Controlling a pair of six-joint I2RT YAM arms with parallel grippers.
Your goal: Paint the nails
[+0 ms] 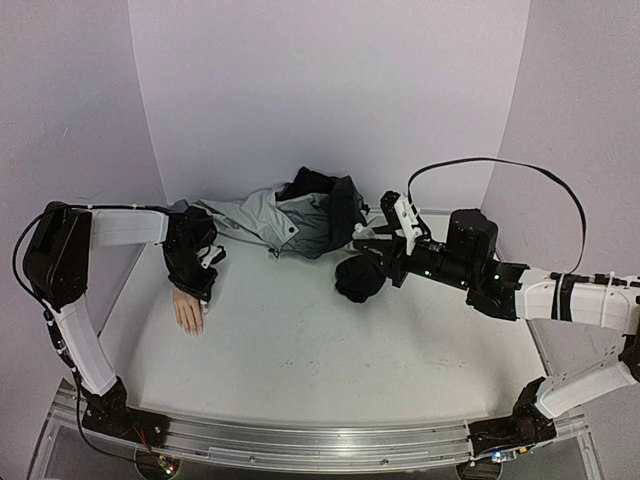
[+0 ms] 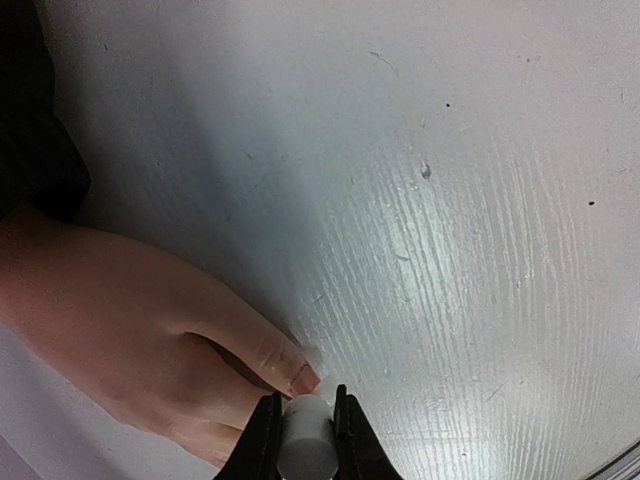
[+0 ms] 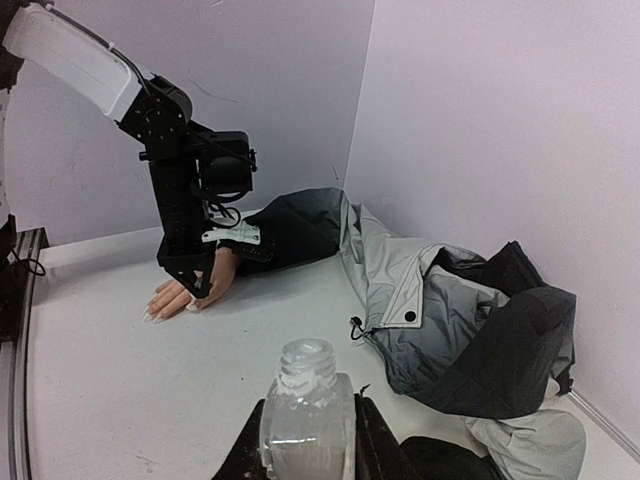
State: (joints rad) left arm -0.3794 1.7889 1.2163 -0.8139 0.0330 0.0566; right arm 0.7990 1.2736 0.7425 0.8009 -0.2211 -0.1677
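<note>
– Nails (image 2: pixel 304 380): where do we find them?
– At the fingertips of the mannequin hand (image 1: pixel 188 310), which lies palm down on the left side of the bench (image 1: pixel 300 370), fingers pointing towards our bases. In the left wrist view one nail shows a reddish tint; the others we cannot judge.
– And the left end effector (image 2: pixel 305 400)?
– Clamped on a white cylinder (image 2: pixel 303 445), which we take for the brush handle. It hangs just beside that tinted nail. The bristles are hidden, so we cannot say whether they touch.
– Why do we come in so steeply?
– We judge it lets the brush meet the small nail from above without brushing the other fingers. The left arm rises from its base and folds at a raised elbow by the left wall. The forearm runs rightward and the wrist drops straight down over the hand.
– Farther out, on the right?
– The right end effector (image 3: pixel 308 430) is closed around the clear glass bottle (image 3: pixel 308 395), which is upright with its neck open. We think it is held upright so nothing spills. It sits mid-bench, well apart from the hand, so we can reach it for a dip. That arm reaches in low from the right, forearm nearly level.
– Beyond that?
– The grey-black jacket (image 1: pixel 290 215) is heaped against the far wall, and a sleeve appears to run to the mannequin wrist
</note>
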